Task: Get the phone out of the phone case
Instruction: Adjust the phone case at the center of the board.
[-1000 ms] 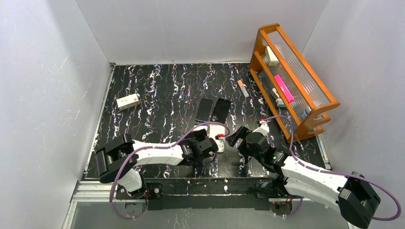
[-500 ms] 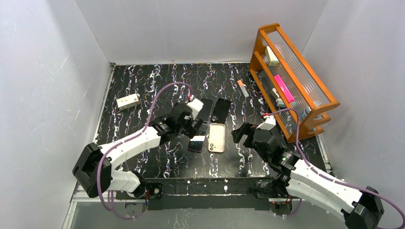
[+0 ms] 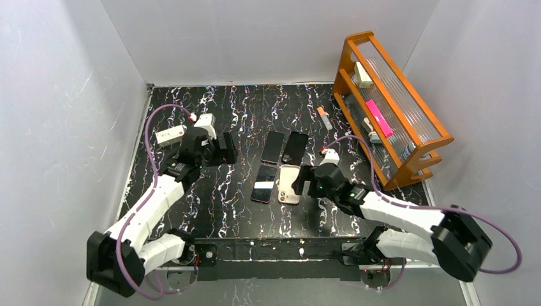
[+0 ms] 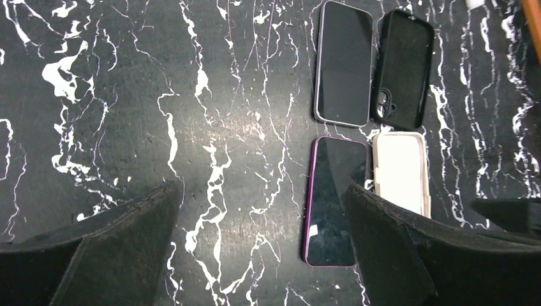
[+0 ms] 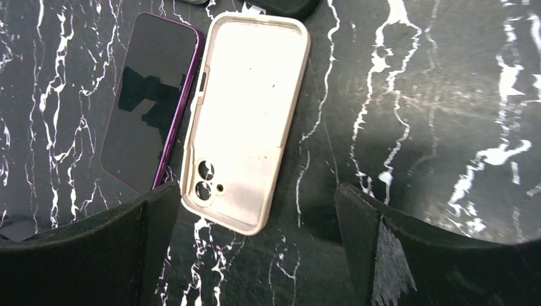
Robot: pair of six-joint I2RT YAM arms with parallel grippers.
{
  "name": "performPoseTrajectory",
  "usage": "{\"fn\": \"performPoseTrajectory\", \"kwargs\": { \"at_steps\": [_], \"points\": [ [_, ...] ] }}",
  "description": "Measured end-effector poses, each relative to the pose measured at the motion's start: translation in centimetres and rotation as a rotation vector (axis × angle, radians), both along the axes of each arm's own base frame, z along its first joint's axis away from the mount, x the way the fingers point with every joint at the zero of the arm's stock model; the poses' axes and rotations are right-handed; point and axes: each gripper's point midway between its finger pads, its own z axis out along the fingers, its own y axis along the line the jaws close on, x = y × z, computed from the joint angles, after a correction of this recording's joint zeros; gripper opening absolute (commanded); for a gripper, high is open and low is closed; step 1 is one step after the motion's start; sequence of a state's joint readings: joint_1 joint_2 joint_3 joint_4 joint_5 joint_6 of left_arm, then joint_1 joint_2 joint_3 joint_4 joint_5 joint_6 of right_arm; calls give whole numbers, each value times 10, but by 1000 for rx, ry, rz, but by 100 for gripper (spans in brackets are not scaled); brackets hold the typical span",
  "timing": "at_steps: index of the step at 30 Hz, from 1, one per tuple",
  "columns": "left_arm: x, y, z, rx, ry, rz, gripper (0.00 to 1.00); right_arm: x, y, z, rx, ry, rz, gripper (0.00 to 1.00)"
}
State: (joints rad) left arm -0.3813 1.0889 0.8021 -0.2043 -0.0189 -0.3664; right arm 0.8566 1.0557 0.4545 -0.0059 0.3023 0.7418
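A purple-edged phone (image 3: pixel 263 183) lies screen up on the black marbled table. An empty beige phone case (image 3: pixel 290 184) lies next to it on its right, inside up. Both show in the left wrist view, phone (image 4: pixel 335 201) and case (image 4: pixel 400 172), and in the right wrist view, phone (image 5: pixel 152 102) and case (image 5: pixel 245 121). My left gripper (image 3: pixel 222 150) is open and empty, above the table to the left of the phones (image 4: pixel 260 188). My right gripper (image 3: pixel 299 183) is open and empty, low over the near end of the beige case (image 5: pixel 256 188).
A second phone (image 3: pixel 273 146) and an empty black case (image 3: pixel 295 147) lie just behind the first pair. An orange rack (image 3: pixel 408 137) with small items stands at the right. A small white box (image 3: pixel 171 136) lies at the back left, a small orange-white item (image 3: pixel 324 118) near the rack.
My left arm has swung from the near centre to the back left, leaving the purple phone beside the beige case. My right gripper has stayed about where it was.
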Motion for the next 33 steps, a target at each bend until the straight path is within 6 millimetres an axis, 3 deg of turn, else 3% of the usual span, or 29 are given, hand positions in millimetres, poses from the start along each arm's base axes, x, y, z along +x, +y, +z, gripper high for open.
{"fn": "performPoseTrajectory", "kwargs": {
  "at_steps": [9, 18, 24, 29, 33],
  "points": [
    [-16, 22, 36, -15, -116, 74, 98, 14, 32, -26, -8, 116, -9, 99],
    [-21, 39, 35, 32, -115, 144, 98, 11, 59, -30, 83, 166, 52, 99],
    [-30, 50, 40, 39, -115, 198, 98, 11, 62, -26, 88, 173, 61, 99],
    [-38, 60, 63, 33, -125, 255, 98, 15, 43, -8, 60, 120, -7, 99],
    [-50, 73, 105, 6, -222, 296, 98, 22, 18, 42, 96, -25, -81, 99]
  ]
}}
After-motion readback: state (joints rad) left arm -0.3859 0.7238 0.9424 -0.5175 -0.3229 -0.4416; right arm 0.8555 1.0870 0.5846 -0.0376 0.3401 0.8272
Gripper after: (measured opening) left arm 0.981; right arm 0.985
